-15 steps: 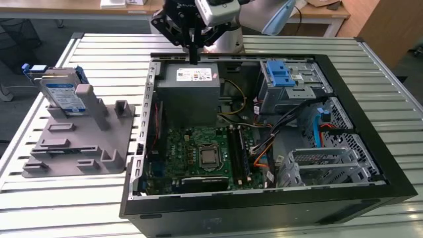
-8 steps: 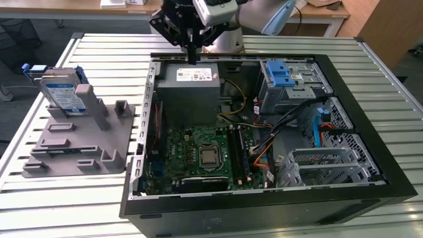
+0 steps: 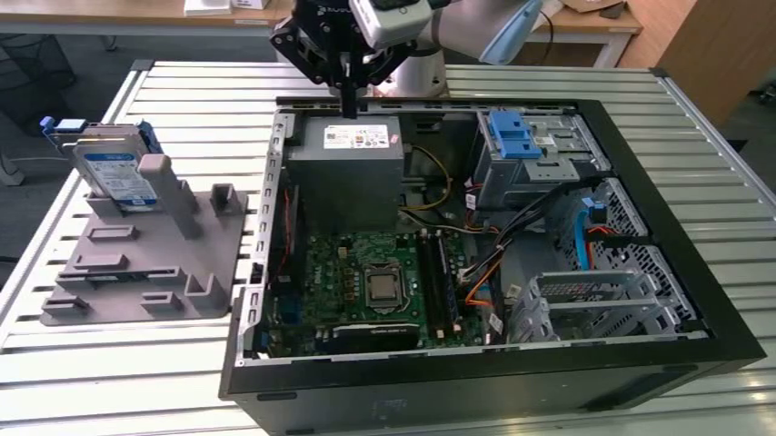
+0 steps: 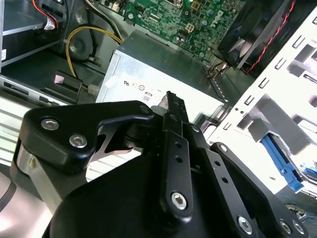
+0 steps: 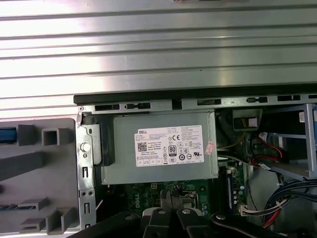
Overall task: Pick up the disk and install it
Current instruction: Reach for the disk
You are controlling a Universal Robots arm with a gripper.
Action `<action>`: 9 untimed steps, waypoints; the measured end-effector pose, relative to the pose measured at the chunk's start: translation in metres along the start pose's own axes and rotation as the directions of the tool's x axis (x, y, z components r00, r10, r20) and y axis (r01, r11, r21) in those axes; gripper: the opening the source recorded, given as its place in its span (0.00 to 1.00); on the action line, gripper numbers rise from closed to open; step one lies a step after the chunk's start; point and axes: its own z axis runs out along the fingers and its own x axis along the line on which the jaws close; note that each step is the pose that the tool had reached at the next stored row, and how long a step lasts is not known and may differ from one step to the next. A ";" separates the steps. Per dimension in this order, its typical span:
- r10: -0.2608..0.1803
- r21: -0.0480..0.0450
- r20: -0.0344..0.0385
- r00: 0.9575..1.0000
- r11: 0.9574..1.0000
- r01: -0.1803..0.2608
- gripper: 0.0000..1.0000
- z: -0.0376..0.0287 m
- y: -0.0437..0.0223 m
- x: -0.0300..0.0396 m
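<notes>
The disk, a silver drive with a white-and-blue label in a blue bracket, stands on edge in a grey holder block on the slatted table, at the exterior view's left of the open computer case. My gripper hangs over the case's far edge, just above the grey power-supply box, well apart from the disk. Its black fingers are pressed together with nothing between them. In the first wrist view the gripper shows over the motherboard, below the power supply.
Inside the case lie the motherboard, loose cables, a metal bay with a blue latch and a wire drive cage. The holder block sits just outside the case wall. Desks stand behind the table.
</notes>
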 end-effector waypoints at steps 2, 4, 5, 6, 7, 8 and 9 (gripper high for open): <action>0.000 0.000 0.000 1.000 1.000 0.000 0.11 0.0000 0.0000 0.0005; 0.000 0.000 0.000 1.000 1.000 0.000 0.11 0.0001 -0.0001 0.0010; 0.000 0.000 0.000 1.000 1.000 0.000 0.11 0.0001 -0.0001 0.0013; 0.000 0.000 0.000 1.000 1.000 0.000 0.11 0.0002 -0.0001 0.0015; 0.000 0.000 0.000 1.000 1.000 0.000 0.11 0.0002 -0.0002 0.0018; 0.000 0.000 0.000 1.000 1.000 0.000 0.11 0.0002 -0.0002 0.0019; 0.000 0.000 0.000 1.000 1.000 0.000 0.11 0.0003 -0.0002 0.0021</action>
